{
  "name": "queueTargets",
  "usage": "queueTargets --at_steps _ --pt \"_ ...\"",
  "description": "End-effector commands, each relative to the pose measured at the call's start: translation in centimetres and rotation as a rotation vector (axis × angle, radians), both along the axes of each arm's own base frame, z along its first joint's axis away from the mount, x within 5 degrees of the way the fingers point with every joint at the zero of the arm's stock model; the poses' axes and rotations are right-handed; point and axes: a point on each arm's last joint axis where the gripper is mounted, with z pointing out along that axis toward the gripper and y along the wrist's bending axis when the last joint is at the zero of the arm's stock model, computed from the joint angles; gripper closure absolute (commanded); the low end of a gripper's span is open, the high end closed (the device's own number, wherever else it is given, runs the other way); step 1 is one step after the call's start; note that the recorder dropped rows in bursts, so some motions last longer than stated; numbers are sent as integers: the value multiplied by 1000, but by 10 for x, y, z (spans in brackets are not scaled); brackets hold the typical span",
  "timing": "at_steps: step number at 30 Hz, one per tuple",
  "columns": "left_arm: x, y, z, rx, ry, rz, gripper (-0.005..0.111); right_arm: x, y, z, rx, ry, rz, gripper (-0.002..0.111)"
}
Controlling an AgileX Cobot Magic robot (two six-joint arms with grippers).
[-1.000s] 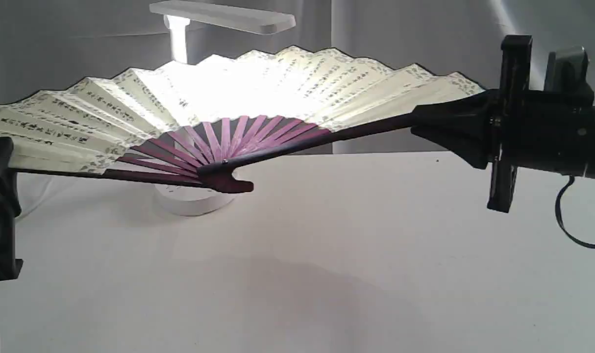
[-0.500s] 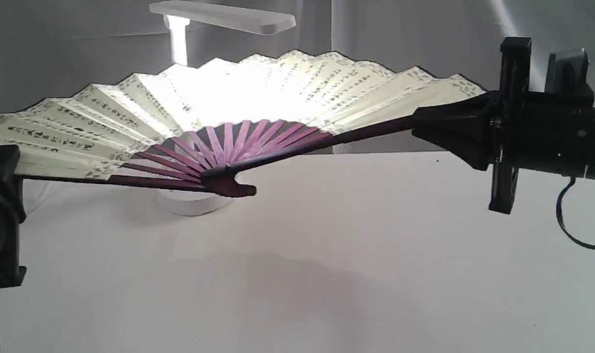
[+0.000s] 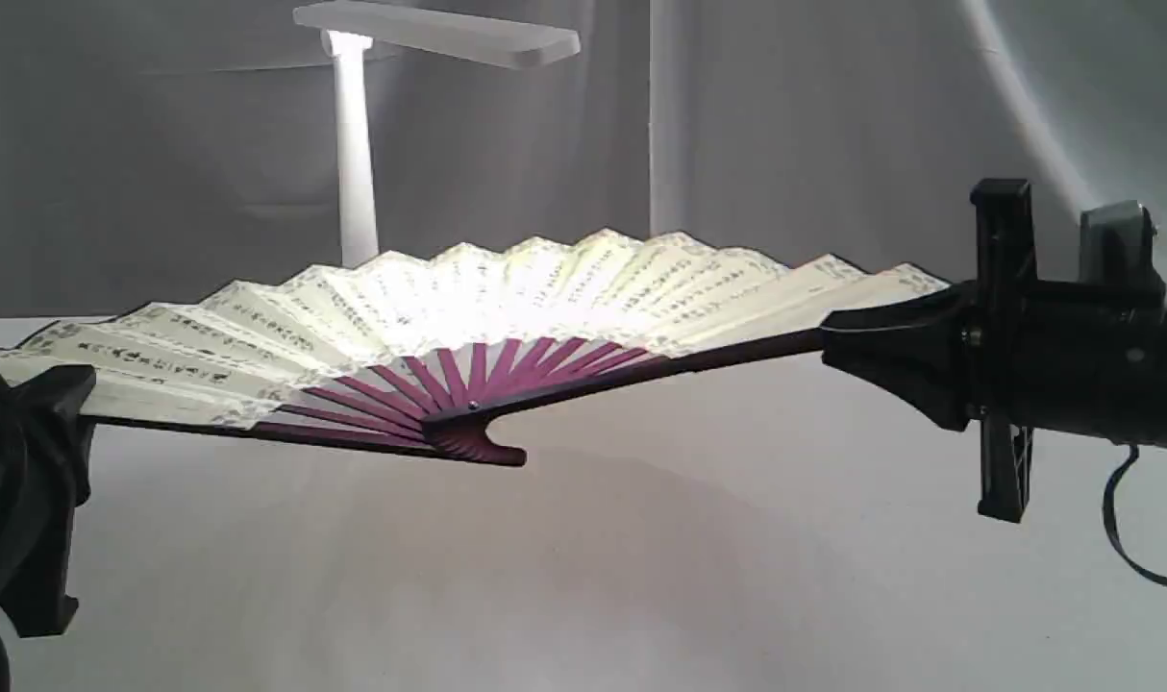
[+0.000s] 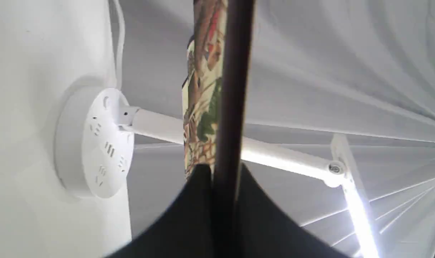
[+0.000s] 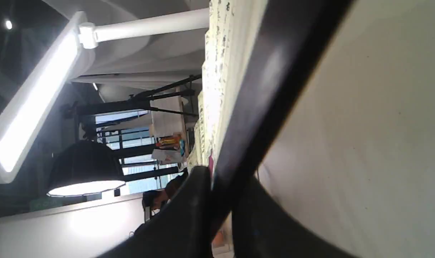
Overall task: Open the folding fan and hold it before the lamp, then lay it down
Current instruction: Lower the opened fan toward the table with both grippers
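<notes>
The folding fan (image 3: 507,298) is spread wide open, cream pleats with black calligraphy and maroon ribs meeting at a pivot (image 3: 473,437). It hangs well above the white table, tilted nearly flat, in front of the lamp (image 3: 353,144). My left gripper (image 3: 60,404) is shut on the fan's left guard (image 4: 232,89). My right gripper (image 3: 838,346) is shut on the right guard (image 5: 275,89). The lamp's lit head (image 5: 31,107), stem (image 4: 160,125) and round base (image 4: 95,143) show in the wrist views; in the exterior view the fan hides the base.
A white cloth covers the table (image 3: 641,577) and a grey curtain (image 3: 785,144) hangs behind. The lamp's white cord (image 4: 120,43) runs along the table near its base. A black cable (image 3: 1122,538) loops under my right arm.
Both grippers have come down with the fan, which has dropped well below the lamp head and tilted flatter. More of the lamp's stem shows now, and its base is covered.
</notes>
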Motion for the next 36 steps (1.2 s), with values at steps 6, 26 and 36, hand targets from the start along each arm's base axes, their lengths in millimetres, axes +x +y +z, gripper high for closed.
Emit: queueTargets --at_steps 6,26,36 --pt "-2 3 0 44 26 0 107 -4 -9 -16 -135 18 -53 108" --pt "26 -22 -55 59 162 -132 107 1 -28 -29 -301 79 -187 108" --pt "49 -41 -69 48 175 -209 107 -3 -35 -41 -373 136 -258 108"
